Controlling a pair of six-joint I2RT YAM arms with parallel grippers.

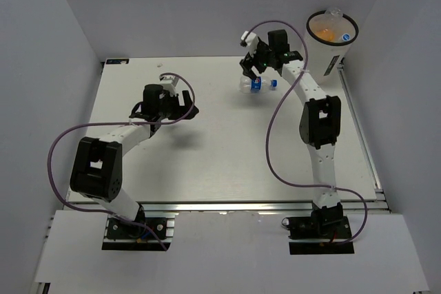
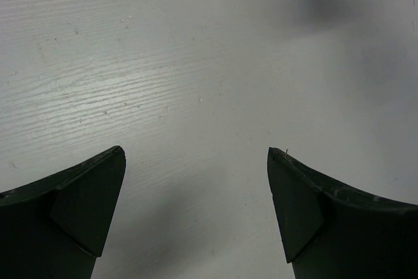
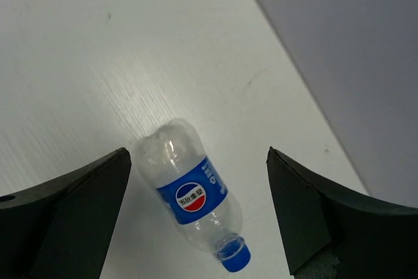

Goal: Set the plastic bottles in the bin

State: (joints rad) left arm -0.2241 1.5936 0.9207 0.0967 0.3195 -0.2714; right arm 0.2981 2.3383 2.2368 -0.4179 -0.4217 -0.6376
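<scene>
Top external view, L to R: the left arm reaches over the white table point(image 1: 207, 156). The left gripper point(image 1: 187, 106) is raised over the mid-left area, fingers spread, nothing btwn them. Left wrist view agrees: left gripper point(image 2: 196, 155) wide apart, only bare tabletop point(image 2: 163, 63) under and btwn the fingers.

Right of centre, toward the far side, the blue-label bottle point(image 1: 258, 85) lies on its side on the table, blue cap point(image 1: 273, 83) pointing right. The right gripper point(image 1: 249, 68) hangs over it, slightly to its far side.

Right wrist view: right gripper point(image 3: 196, 153) is spread w/ one finger each side of the bottle point(image 3: 194, 195) and a gap on both sides, no contact. The bottle body is clear, label round its middle, cap point(image 3: 234, 255) at the bottom of that view. A grey wall point(image 3: 339, 50) runs close beside it.

Far-right corner: the bin point(image 1: 331, 56) stands upright; can't tell if it's on the table or just off it. Inside is the orange bottle point(image 1: 322, 32). A blue-and-white bit point(image 1: 346, 35) sits by the right rim and a clear shape point(image 1: 335, 12) at the far rim, both too small to make out.
</scene>
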